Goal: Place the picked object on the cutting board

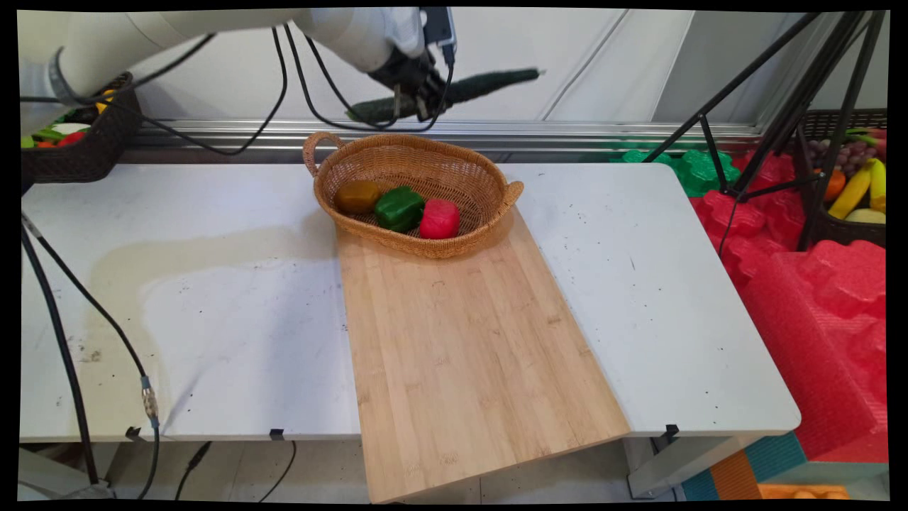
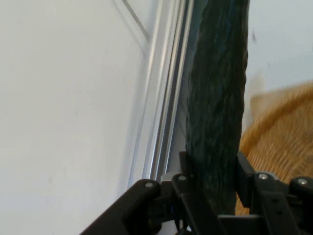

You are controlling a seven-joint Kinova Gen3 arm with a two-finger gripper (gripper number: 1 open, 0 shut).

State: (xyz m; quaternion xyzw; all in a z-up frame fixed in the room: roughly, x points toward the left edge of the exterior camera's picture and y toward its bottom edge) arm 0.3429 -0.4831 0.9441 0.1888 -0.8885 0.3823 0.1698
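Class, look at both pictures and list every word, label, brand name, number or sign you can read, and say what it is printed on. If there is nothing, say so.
No readable text in either view.
The arm shows no lettering here.
The basket, the board and the table are unmarked.
The cucumber in the gripper bears no label.
The crates at the picture's edges show none either.

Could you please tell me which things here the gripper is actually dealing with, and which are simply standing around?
In play:
- gripper, shut on the cucumber, held in the air above and behind the wicker basket
- brown, green and red vegetables in that basket

Standing around:
- wooden board
- dark basket, far left
- fruit basket, right
- tripod
- red foam
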